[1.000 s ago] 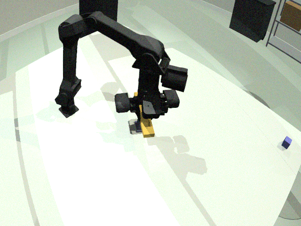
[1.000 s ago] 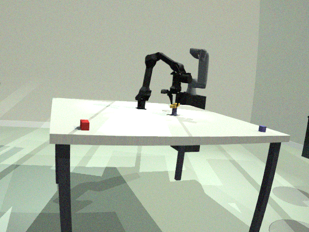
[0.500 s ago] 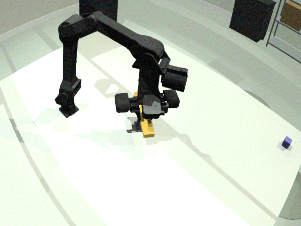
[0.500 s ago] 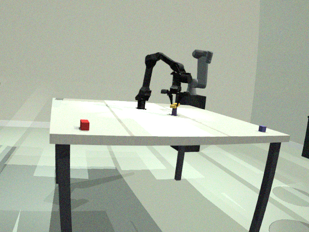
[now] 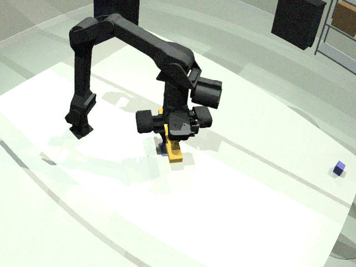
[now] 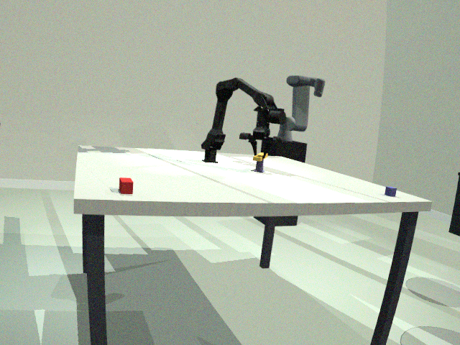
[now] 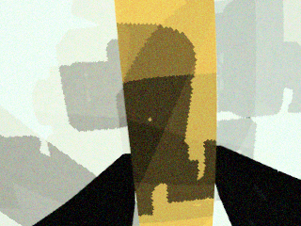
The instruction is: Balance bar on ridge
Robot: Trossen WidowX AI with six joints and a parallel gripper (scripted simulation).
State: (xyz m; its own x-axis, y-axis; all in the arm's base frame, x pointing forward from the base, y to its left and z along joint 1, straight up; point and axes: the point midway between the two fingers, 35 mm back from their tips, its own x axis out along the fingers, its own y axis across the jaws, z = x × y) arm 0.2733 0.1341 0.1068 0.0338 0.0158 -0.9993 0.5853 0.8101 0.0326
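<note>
The yellow bar (image 5: 175,156) (image 6: 259,157) (image 7: 202,56) lies across the top of the purple ridge (image 5: 164,149) (image 6: 259,166), above the table, and looks about level. Much of the bar and the ridge is hidden under the arm in the top view. My gripper (image 5: 172,140) (image 6: 259,153) (image 7: 172,160) points down with one finger on each side of the bar. It is slightly open, the fingers very close beside the bar's sides. The exact contact between bar and ridge is too small to see.
A small blue-purple block (image 5: 339,168) (image 6: 390,191) lies near the table's front right corner in the exterior view. A red cube (image 6: 126,185) lies near the front left edge. A grey robot arm (image 6: 300,107) stands behind the table.
</note>
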